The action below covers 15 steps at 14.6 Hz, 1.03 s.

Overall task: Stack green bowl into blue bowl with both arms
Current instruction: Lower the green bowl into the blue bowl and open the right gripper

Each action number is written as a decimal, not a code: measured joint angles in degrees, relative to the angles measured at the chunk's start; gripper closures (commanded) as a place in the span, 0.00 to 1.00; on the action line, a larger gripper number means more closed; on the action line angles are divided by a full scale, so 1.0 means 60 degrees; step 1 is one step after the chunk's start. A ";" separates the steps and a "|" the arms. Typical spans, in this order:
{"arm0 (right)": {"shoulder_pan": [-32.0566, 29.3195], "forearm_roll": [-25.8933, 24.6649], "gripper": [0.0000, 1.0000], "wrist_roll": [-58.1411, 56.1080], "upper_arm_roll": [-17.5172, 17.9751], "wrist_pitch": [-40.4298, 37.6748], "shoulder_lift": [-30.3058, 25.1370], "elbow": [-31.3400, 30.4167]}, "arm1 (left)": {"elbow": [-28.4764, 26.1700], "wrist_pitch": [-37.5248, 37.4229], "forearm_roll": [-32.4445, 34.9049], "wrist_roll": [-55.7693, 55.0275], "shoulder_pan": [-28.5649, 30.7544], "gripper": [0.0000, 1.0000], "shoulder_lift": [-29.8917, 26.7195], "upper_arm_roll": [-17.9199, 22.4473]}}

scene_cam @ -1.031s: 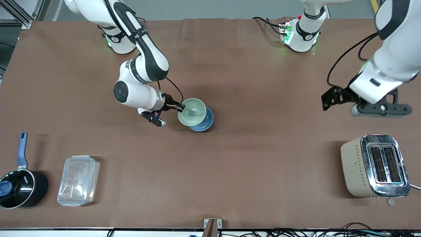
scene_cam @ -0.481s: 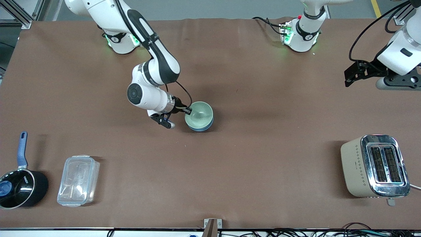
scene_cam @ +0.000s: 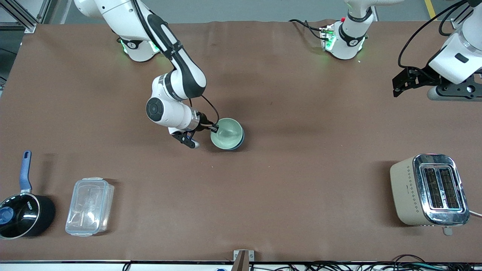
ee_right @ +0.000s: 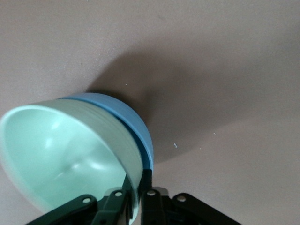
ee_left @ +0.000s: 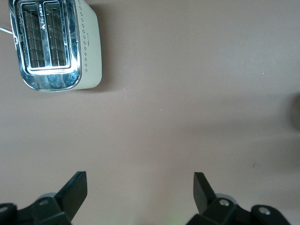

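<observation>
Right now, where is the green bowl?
The green bowl sits nested in the blue bowl near the table's middle, its rim pinched by the right gripper.

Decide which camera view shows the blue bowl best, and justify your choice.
The right wrist view: the blue bowl shows its outer wall close up, with the green bowl nested inside. The front view shows only a thin blue edge; the left wrist view misses it.

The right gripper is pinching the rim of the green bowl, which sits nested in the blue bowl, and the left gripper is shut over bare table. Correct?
Not quite: the left gripper is open, its fingers wide apart in the left wrist view. The rest holds: the right gripper pinches the green bowl nested in the blue bowl.
</observation>
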 measured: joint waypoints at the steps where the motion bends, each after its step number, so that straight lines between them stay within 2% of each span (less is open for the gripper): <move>1: 0.0000 0.0000 0.86 0.0000 0.0000 0.0005 0.0002 0.0000 | 0.0000 0.0000 0.0000 -0.0007 -0.0011 0.00 0.0000 0.0000; 7: 0.0000 0.0009 0.91 0.0004 0.0000 0.0009 0.0015 0.0001 | 0.0000 0.0000 0.0000 -0.0007 -0.0017 0.00 0.0000 0.0013; 10: 0.0009 0.0026 0.85 0.0006 0.0005 0.0009 0.0016 0.0001 | 0.0000 0.0000 0.0000 -0.0007 -0.0017 0.00 0.0000 0.0016; 11: 0.0018 0.0030 0.76 0.0006 0.0008 0.0008 0.0016 0.0001 | 0.0000 0.0000 0.0000 -0.0007 -0.0016 0.00 0.0000 0.0017; 12: 0.0026 0.0032 0.54 0.0007 0.0012 0.0008 0.0016 0.0001 | 0.0000 0.0000 0.0000 -0.0007 -0.0015 0.00 0.0000 0.0018; 13: 0.0031 0.0034 0.26 0.0010 0.0015 0.0007 0.0016 0.0001 | 0.0000 0.0000 0.0000 -0.0007 -0.0013 0.00 0.0001 0.0020; 14: 0.0033 0.0034 0.07 0.0012 0.0016 0.0007 0.0016 0.0005 | 0.0000 0.0000 0.0000 -0.0006 -0.0013 0.00 0.0001 0.0022; 15: 0.0030 0.0034 0.00 0.0012 0.0010 0.0007 0.0016 0.0027 | 0.0000 0.0000 0.0000 -0.0006 -0.0013 0.00 0.0001 0.0022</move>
